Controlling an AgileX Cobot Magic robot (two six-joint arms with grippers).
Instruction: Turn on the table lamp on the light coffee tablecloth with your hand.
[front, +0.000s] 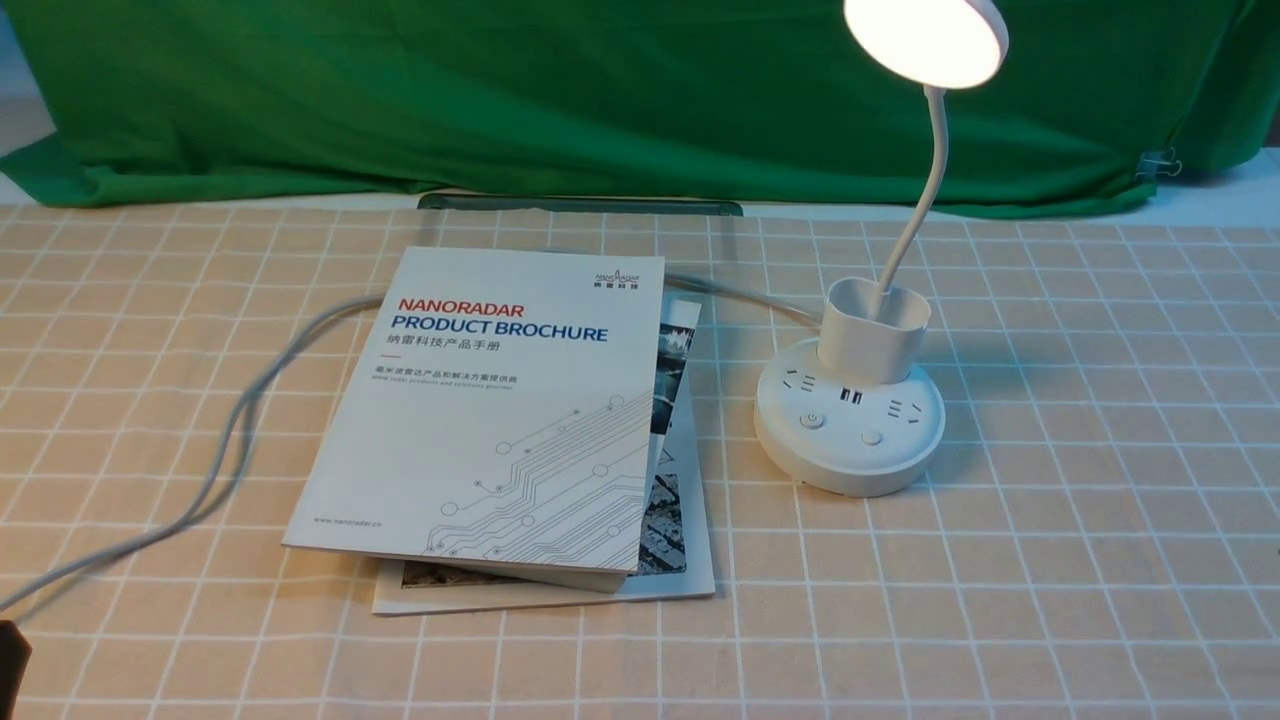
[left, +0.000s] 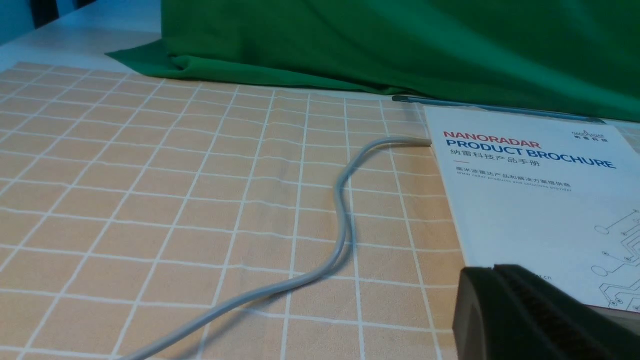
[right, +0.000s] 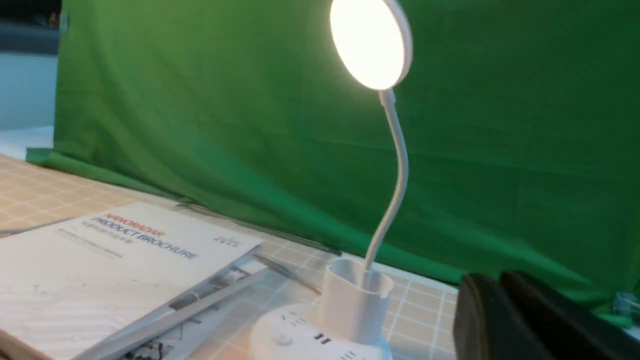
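Observation:
The table lamp (front: 850, 430) stands on the light coffee tablecloth (front: 1100, 560), right of centre, and its disc head (front: 925, 40) glows. Two round buttons (front: 812, 420) sit on the front of its puck base. In the right wrist view the lit lamp (right: 370, 45) rises just ahead of my right gripper (right: 496, 276). That gripper hangs off the lamp, touches nothing, and its blurred fingertips stand a narrow slit apart. My left gripper (left: 493, 267) is shut and empty, raised over the cloth, well to the near left of the brochure. Neither arm shows fully in the front view.
Three stacked brochures (front: 490, 410) lie left of the lamp. The lamp's grey cable (front: 230, 440) snakes out from under them toward the near left edge. Green cloth (front: 600, 90) hangs along the back, with a dark flat strip (front: 580, 205) at its foot.

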